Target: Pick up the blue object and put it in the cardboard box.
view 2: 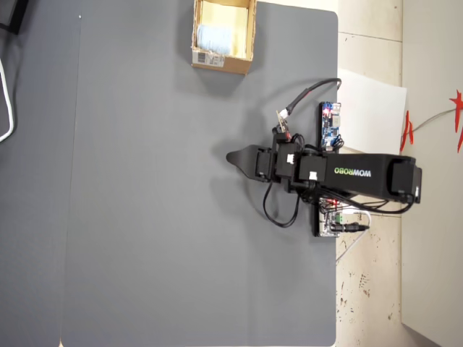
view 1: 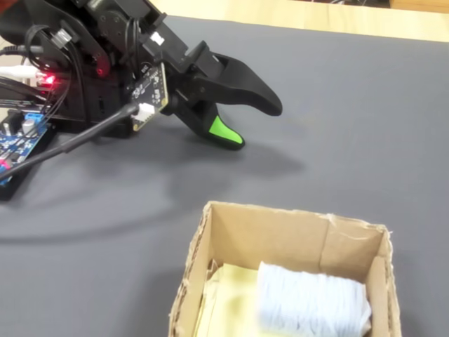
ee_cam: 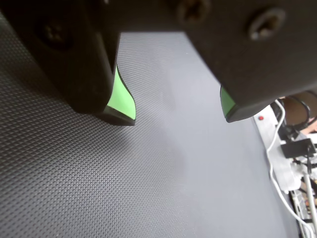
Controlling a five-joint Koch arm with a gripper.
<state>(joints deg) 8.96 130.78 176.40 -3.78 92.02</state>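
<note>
The pale blue object (view 1: 312, 302) lies inside the cardboard box (view 1: 273, 242), against its right wall in the fixed view. From overhead, the blue object (view 2: 213, 37) sits in the box (view 2: 223, 62) at the mat's far top edge. My gripper (view 1: 256, 125) hangs open low over the bare grey mat, well away from the box, near the arm's base. In the wrist view the gripper (ee_cam: 178, 116) shows green-padded fingers (ee_cam: 121, 99) spread wide with only mat between them. From overhead the gripper (view 2: 233, 157) points left.
A blue circuit board (view 2: 330, 124) and loose cables (view 2: 278, 210) lie by the arm's base at the mat's right edge. The board (view 1: 17, 140) appears at the far left in the fixed view. A white power strip (ee_cam: 277, 148) with cords lies beyond the mat.
</note>
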